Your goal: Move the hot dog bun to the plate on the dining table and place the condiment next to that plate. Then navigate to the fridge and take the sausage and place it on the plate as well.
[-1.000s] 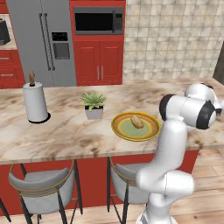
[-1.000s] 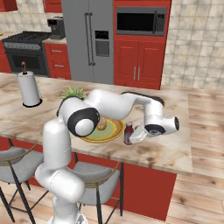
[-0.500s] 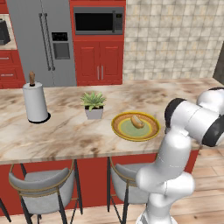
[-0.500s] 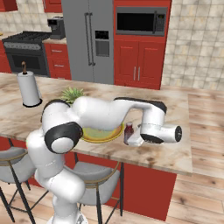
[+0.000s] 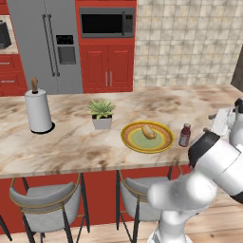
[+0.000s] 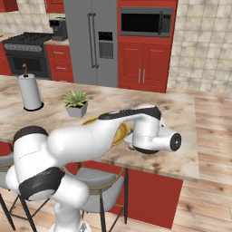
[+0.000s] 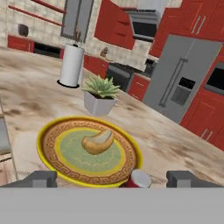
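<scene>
1. Sitting on the plate, the hot dog bun is in place, and the condiment bottle stands upright just beside the rim at 3 o'clock on the dining table.
2. Gripper jaws are spread wide and empty, the bottle's cap between the tips — lift straight off so neither finger clips it.
3. The table edge lies close in front of the bottle; the fridge waits at 11 o'clock — open floor lies beyond the table's right end.

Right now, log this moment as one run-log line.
hot dog bun: on plate | condiment bottle: upright beside plate | pincer: open, behind bottle
</scene>
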Robot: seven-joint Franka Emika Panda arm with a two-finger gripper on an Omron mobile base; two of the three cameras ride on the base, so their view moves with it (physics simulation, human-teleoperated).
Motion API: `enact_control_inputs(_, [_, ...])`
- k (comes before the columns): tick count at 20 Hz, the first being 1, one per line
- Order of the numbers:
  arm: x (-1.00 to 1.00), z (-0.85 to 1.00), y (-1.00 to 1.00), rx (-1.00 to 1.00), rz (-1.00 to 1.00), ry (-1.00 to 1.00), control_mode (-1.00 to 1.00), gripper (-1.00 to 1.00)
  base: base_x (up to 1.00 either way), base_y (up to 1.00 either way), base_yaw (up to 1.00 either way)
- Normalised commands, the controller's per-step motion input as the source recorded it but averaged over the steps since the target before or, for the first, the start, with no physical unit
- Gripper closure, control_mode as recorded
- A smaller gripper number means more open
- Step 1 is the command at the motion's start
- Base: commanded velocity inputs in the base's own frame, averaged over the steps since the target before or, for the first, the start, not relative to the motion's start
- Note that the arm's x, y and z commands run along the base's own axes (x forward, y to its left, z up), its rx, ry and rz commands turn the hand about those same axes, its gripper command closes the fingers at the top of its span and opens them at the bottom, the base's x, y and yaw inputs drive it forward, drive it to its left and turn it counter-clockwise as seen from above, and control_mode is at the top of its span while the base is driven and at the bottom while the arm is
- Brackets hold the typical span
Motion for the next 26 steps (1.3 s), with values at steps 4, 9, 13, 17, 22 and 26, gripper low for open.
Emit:
enact_control_inputs(4, [-0.31, 0.59, 0.39, 0.0, -0.25, 0.0, -1.0, -1.0, 0.0, 0.0, 0.0])
enact_control_inputs(9, [-0.24, 0.53, 0.42, 0.03, -0.26, 0.05, -1.0, -1.0, 0.0, 0.0, 0.0])
enact_control_inputs(13, [-0.15, 0.46, 0.47, 0.08, -0.29, 0.16, -1.0, -1.0, 0.0, 0.0, 0.0])
enact_control_inputs(17, [-0.05, 0.45, 0.51, 0.05, -0.31, 0.21, -1.0, -1.0, 0.0, 0.0, 0.0])
enact_control_inputs(22, [-0.14, 0.28, 0.56, 0.07, -0.32, 0.21, -1.0, -1.0, 0.0, 0.0, 0.0])
enact_control_inputs(26, [-0.26, 0.03, 0.66, 0.05, -0.34, 0.1, -1.0, -1.0, 0.0, 0.0, 0.0])
